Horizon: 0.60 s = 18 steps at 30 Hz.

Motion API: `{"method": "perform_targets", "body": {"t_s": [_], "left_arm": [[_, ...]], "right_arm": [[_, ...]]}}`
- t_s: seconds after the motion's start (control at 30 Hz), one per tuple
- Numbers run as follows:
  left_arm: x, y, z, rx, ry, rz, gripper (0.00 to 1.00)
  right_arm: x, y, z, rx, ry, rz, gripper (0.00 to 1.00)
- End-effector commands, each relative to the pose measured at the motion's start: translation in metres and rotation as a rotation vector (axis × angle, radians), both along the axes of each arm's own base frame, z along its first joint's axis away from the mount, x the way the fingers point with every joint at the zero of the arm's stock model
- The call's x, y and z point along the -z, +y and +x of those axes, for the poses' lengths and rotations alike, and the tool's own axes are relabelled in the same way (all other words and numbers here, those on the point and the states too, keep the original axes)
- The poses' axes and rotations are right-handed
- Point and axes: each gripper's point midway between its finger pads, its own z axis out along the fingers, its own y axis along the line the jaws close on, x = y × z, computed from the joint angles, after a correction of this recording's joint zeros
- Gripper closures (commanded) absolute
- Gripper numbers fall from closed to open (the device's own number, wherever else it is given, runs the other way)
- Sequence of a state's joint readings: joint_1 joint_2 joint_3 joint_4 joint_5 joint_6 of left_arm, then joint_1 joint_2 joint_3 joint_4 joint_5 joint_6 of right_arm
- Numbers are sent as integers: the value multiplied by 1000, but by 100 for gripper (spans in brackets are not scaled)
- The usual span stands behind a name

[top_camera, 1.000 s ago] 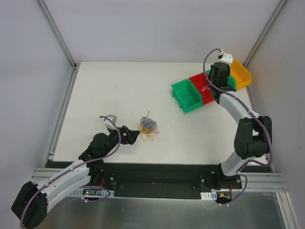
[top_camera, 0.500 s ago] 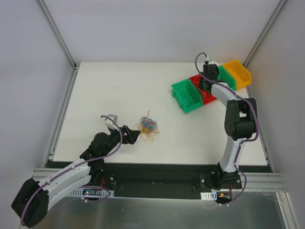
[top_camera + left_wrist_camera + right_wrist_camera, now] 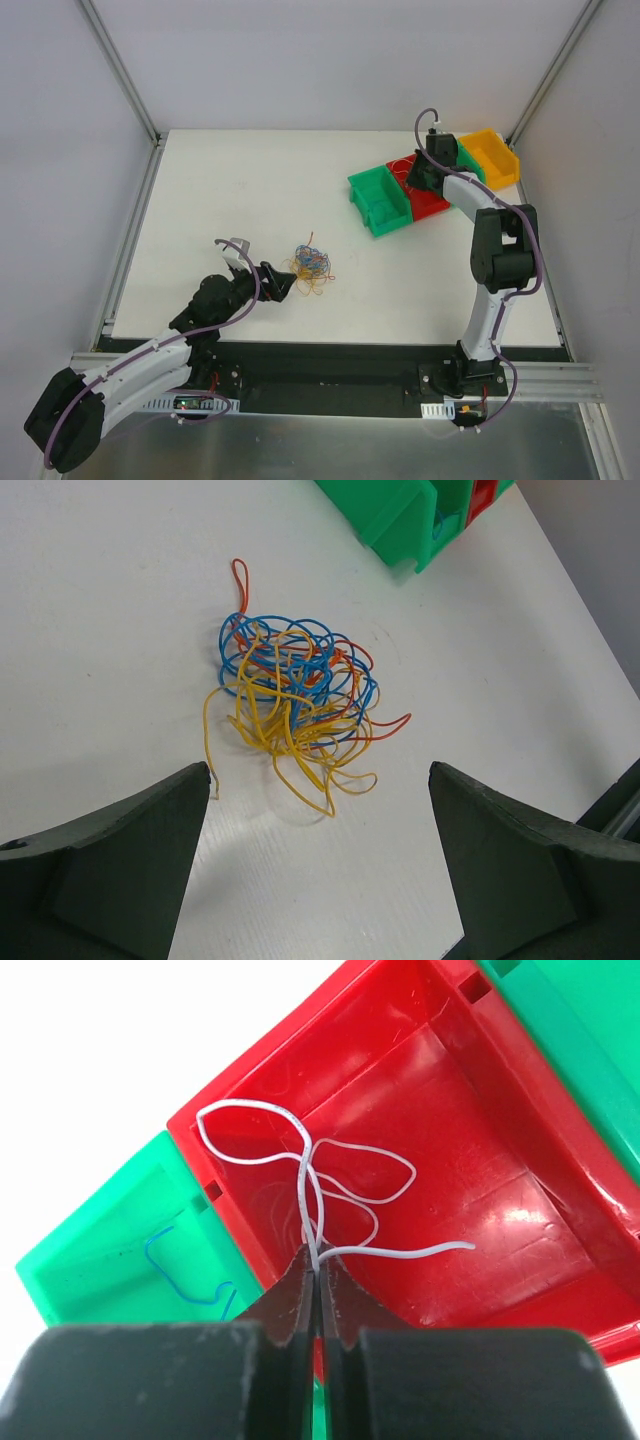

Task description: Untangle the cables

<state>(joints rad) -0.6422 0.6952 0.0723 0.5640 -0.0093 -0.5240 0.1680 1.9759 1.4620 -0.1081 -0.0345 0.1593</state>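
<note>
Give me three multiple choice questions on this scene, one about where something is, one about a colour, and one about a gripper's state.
1. The white cable in the right gripper hangs over which bin?
A. yellow
B. red
C. green

2. The loose blue cable lies in a bin of which colour?
A. green
B. red
C. yellow

3. The left gripper by the tangle is:
A. shut on the tangle
B. shut on nothing
C. open

Answers:
1 B, the right wrist view shows the red bin beneath the cable.
2 A, the blue cable rests inside the green bin.
3 C, its fingers stand wide apart with the tangle lying beyond them.
</note>
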Motion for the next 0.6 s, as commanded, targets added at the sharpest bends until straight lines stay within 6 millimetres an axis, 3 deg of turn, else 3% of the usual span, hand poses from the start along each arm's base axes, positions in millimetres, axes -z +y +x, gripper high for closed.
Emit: {"method": "perform_targets", "body": {"t_s": [0.0, 0.1, 0.27, 0.47, 0.57], "left_arm": [[-28, -8, 4, 18, -73, -44, 10], [-29, -7, 4, 17, -76, -48, 10], [-28, -8, 4, 17, -71, -45, 10], [-28, -7, 3, 17, -75, -49, 10], [-29, -6, 3, 15, -78, -53, 9]], "right_arm": [[-39, -10, 6, 42, -92, -44, 100], [-38, -27, 2, 62, -46, -143, 100], [-28, -32, -5, 48, 27, -202, 93], [-34, -27, -1, -10, 23, -216, 61], [-43, -24, -4, -22, 13, -208, 50]]}}
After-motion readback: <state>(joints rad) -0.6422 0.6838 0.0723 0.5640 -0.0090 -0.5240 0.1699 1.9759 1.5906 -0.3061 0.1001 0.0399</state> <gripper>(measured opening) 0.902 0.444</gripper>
